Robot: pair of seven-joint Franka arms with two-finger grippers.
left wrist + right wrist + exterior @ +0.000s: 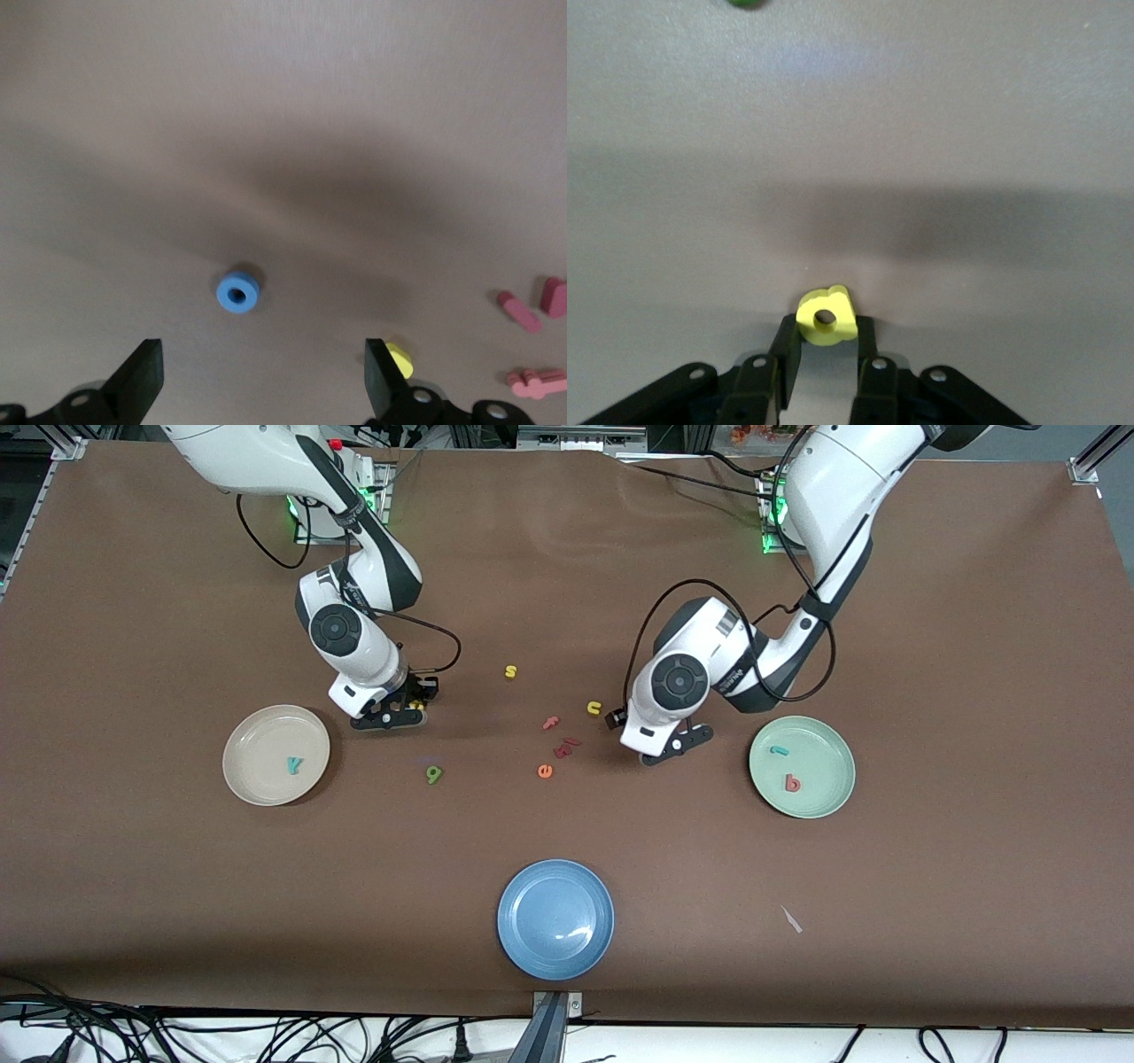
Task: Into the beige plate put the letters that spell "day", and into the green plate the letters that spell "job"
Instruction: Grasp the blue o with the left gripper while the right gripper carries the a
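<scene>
My right gripper (824, 332) is shut on the yellow looped letter (827, 315), which sticks out at the fingertips. In the front view this gripper (403, 713) is low over the table beside the beige plate (261, 744), which holds the teal "y" (293, 764). The dark green looped letter (433, 775) lies on the table near that plate. My left gripper (261, 376) stands open over the table, and the blue ring "o" (238, 291) lies just ahead of its fingers, untouched. In the front view the "o" is hidden under this gripper (684, 744). The green plate (824, 762) holds the teal "j" (779, 751) and the red "b" (792, 783).
Loose letters lie mid-table: a yellow "s" (510, 671), a yellow "u" (593, 708) close to the left gripper, a pink "f" (551, 723), dark red pieces (565, 746) and an orange "e" (545, 771). A blue plate (555, 919) sits near the front edge.
</scene>
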